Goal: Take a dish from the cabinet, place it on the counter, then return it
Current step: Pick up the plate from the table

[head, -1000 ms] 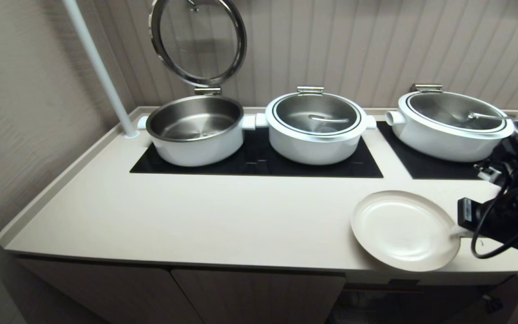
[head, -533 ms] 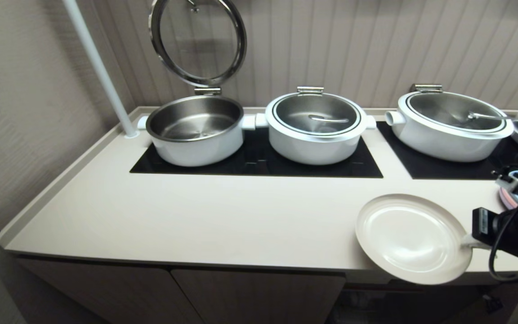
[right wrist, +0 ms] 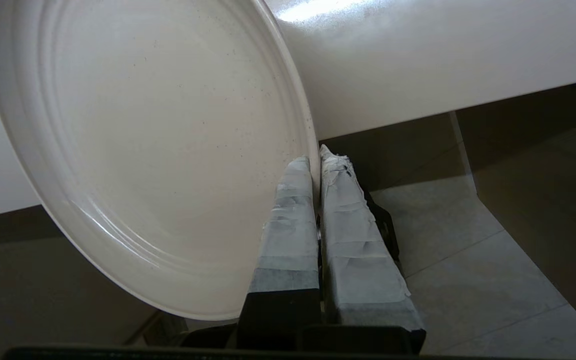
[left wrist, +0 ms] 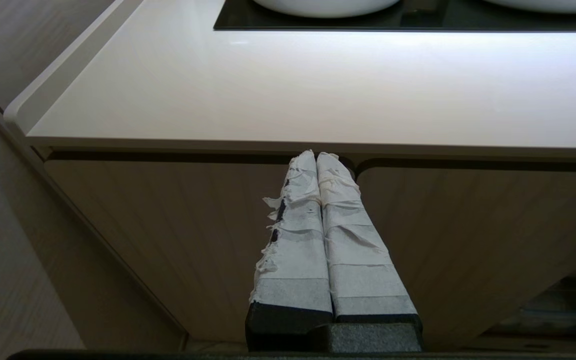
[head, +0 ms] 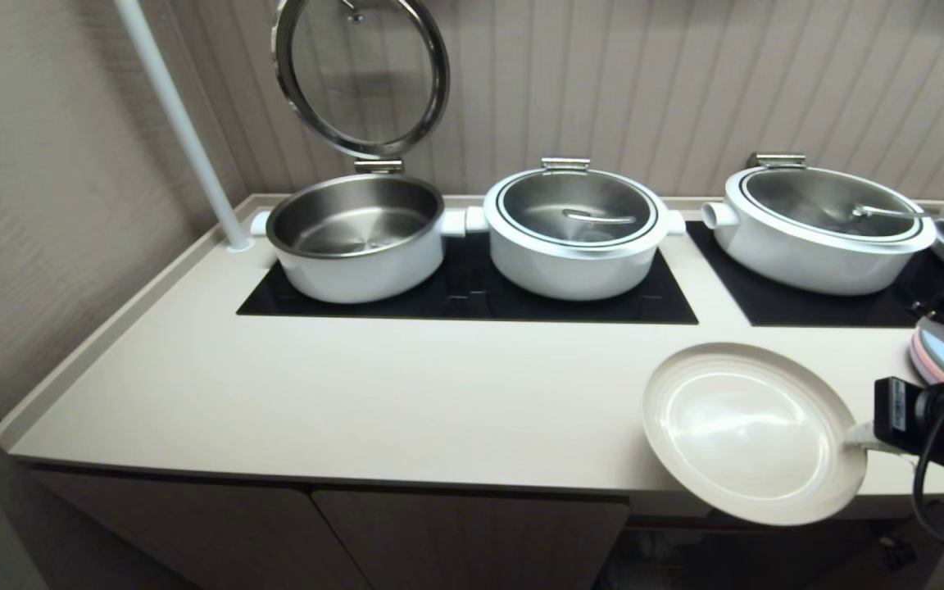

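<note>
1. Dish (head: 746, 430) is held at its right rim by the right gripper (head: 859, 436), whose taped jaws are clenched on the edge, as is seen plainly in the right wrist view (right wrist: 313, 165).
2. It is carried over the front right part of the worktop (head: 357, 393), with its near edge reaching out past the worktop's front lip; whether it touches the surface cannot be told.
3. In the right wrist view the dish (right wrist: 158, 150) is seen tilted, with floor tiles (right wrist: 468, 280) below it.
4. The left gripper (left wrist: 318, 162) is kept low in front of the cabinet (left wrist: 168, 225), just under the worktop's edge, its jaws pressed together on nothing.
5. Behind the dish, white pots (head: 574, 233) are set on black cooktop panels (head: 472, 307); the leftmost pot (head: 357, 238) is shown with its glass lid (head: 361, 74) raised.
6. A stack of pastel plates (head: 935, 356) is partly hidden at the right, behind the arm.
</note>
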Controlling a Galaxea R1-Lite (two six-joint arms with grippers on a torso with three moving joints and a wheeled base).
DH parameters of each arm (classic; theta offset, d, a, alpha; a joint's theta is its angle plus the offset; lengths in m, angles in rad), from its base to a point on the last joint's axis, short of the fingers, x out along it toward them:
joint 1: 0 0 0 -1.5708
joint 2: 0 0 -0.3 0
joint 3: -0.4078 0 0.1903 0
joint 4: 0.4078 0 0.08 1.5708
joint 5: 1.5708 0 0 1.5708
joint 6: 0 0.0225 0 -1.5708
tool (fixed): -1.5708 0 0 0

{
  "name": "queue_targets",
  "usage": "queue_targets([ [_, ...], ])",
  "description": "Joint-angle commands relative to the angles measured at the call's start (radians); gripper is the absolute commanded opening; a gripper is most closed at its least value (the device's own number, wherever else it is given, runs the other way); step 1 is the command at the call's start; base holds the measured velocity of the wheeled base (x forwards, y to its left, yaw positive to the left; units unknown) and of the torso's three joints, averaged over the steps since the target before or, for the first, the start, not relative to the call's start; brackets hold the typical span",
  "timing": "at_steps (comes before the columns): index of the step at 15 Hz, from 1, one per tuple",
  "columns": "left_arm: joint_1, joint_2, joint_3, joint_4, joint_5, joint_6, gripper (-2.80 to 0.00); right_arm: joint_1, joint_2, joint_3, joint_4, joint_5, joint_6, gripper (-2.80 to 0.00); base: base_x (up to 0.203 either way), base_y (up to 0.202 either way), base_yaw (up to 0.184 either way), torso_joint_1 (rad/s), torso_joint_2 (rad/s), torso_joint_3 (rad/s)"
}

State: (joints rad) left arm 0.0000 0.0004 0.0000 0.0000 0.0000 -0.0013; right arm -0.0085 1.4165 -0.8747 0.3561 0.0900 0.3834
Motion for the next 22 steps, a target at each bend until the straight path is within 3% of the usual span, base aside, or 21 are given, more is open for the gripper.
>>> queue_targets([
  [1,0.000,0.000,0.000,0.000,0.000,0.000,-2.80,0.001,-0.028,0.008,0.005,0.000,0.002,-2.80,0.000,0.000,0.000,0.000,0.00,0.000],
  [14,0.000,0.000,0.000,0.000,0.000,0.000,-2.80,0.037,-0.186,0.105,0.025,-0.002,0.006,-2.80,0.000,0.000,0.000,0.000,0.00,0.000],
  [22,0.000,0.000,0.000,0.000,0.000,0.000,-2.80,0.039,-0.339,0.181,0.125,0.003,0.007,-2.80,0.000,0.000,0.000,0.000,0.00,0.000],
])
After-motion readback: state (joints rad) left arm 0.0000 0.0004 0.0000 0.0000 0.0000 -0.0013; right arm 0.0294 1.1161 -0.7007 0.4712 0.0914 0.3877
